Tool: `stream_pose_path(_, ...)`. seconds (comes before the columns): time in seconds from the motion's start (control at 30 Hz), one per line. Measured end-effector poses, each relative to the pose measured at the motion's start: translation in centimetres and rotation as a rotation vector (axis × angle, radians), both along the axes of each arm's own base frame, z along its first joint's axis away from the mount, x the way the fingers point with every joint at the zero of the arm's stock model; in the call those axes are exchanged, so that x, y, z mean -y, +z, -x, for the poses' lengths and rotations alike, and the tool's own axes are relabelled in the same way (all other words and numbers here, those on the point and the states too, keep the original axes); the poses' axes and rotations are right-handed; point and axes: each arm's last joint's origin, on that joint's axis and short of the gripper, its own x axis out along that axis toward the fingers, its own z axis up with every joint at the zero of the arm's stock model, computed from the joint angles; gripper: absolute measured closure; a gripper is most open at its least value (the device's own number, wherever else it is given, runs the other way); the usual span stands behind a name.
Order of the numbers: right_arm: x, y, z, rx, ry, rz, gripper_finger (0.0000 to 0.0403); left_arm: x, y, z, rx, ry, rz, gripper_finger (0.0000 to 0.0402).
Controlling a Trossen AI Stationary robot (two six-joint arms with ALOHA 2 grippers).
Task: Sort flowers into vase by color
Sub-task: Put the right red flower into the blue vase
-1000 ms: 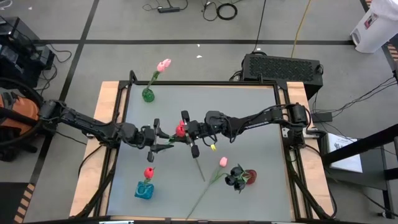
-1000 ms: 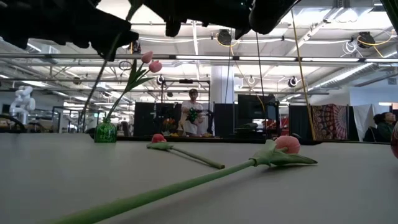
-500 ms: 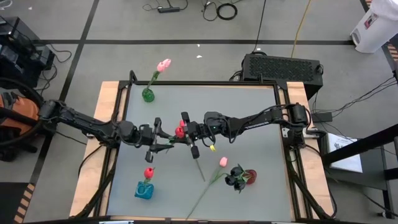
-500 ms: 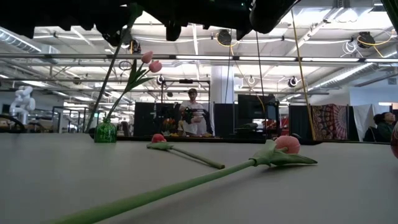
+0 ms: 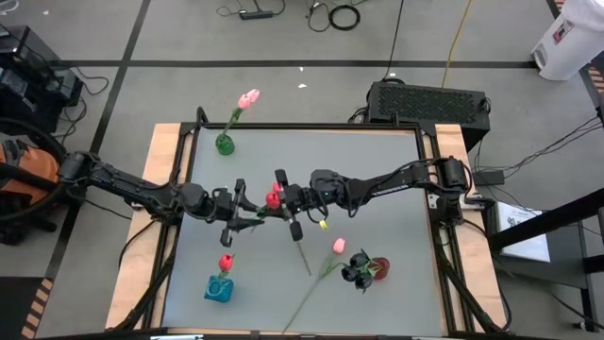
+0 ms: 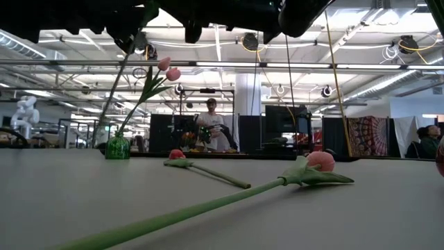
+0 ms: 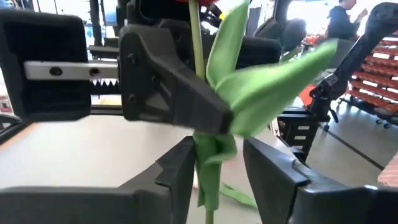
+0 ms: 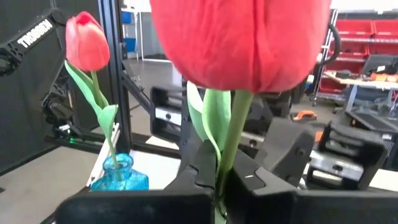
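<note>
1. At mid-desk, the right claw [image 5: 283, 200] is clamped on the stem of a red tulip [image 5: 273, 196], held above the desk [image 5: 377, 170].
2. Facing it, the left claw [image 5: 247, 210] has its fingers [image 7: 180, 174] apart around the same stem, just below the leaves; we judge a handover is under way.
3. Done so far: one red flower in the blue vase [image 5: 218, 289], pink tulips in the green vase [image 5: 225, 144].
4. Left on the desk: a pink tulip [image 5: 337, 246] and a red-headed stem [image 6: 177, 155]; black flowers are in a red vase.
</note>
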Motion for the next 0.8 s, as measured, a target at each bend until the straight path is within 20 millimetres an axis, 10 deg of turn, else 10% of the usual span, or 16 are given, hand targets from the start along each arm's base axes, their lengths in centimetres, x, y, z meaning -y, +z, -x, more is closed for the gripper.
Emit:
stream_pose_path(0.5, -0.04, 0.12, 0.03, 0.018, 0.009, 0.001, 0.0371, -0.01, -0.28, 0.00, -0.029, 0.001, -0.007, 0.0387)
stream_pose_path(0.8, -0.02, -0.03, 0.06, -0.004, 0.005, 0.015, 0.0292, -0.17, -0.27, 0.21, -0.039, 0.042, -0.037, 0.0394)
